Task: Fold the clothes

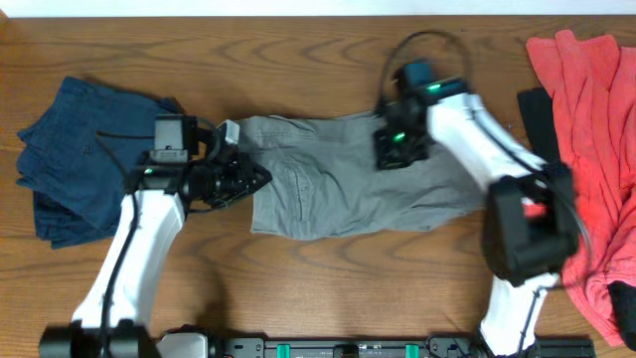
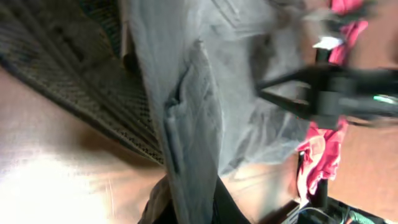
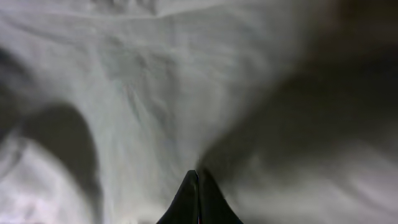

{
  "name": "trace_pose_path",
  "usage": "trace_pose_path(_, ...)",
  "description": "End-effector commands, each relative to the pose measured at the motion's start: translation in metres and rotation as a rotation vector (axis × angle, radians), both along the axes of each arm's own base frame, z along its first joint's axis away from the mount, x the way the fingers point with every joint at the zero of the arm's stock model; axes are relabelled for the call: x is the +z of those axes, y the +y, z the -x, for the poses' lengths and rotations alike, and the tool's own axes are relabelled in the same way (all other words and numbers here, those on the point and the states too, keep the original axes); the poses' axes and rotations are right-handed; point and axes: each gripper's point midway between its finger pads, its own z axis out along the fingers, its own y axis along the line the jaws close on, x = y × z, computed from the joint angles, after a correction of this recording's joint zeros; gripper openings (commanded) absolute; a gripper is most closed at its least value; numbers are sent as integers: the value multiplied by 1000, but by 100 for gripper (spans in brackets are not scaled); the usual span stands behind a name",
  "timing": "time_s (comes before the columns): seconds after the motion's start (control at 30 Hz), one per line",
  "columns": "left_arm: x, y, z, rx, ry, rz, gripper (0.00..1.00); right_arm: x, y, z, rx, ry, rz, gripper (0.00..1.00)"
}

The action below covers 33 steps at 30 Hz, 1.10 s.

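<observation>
The olive-grey shorts point(image 1: 338, 184) lie spread across the middle of the table. My left gripper point(image 1: 260, 179) is at their left edge and is shut on a fold of the cloth, which runs between the jaws point(image 2: 193, 208) in the left wrist view. My right gripper point(image 1: 394, 149) is over the upper right part of the shorts. Its fingers point(image 3: 198, 177) are pressed together with cloth point(image 3: 155, 93) puckered at their tips. A navy blue garment point(image 1: 79, 159) lies at the far left. A coral-red garment point(image 1: 586, 99) lies at the far right.
A black item point(image 1: 537, 109) lies beside the coral-red cloth. The coral-red cloth runs down to the table's right front corner point(image 1: 606, 288). The arm bases stand at the front edge. Bare wood shows along the back point(image 1: 298, 50) and in front of the shorts point(image 1: 348, 288).
</observation>
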Motion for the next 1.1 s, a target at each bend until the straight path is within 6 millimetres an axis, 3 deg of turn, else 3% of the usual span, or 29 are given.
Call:
trace_pose_path(0.0, 37, 0, -3, 2, -80, 16, 6, -20, 57, 30, 122, 82, -116, 1)
trace_pose_path(0.17, 79, -1, -8, 6, -183, 20, 6, -50, 112, 73, 253, 135, -131, 1)
trace_pose_path(0.27, 108, -1, -15, 5, -255, 24, 6, -56, 137, 89, 317, 108, -142, 1)
trace_pose_path(0.37, 121, -1, -19, 5, -291, 24, 6, -50, 152, 89, 344, 63, -162, 1)
trace_pose_path(0.5, 111, 0, -12, 7, -232, 15, 6, -31, 151, 74, 335, 25, -150, 1)
trace_pose_path(0.63, 95, 0, -6, -18, -170, 0, 6, 5, 116, 39, 253, -33, -39, 1)
trace_pose_path(0.8, 79, -3, 0, -31, -82, 1, 6, 48, 47, 2, 115, -90, 93, 2)
trace_pose_path(0.93, 73, -18, 3, -81, -59, 2, 6, 51, -11, -1, 21, -25, 202, 2)
trace_pose_path(1.07, 68, -39, 7, -151, -57, 4, 6, 37, -52, 7, -19, 62, 264, 4)
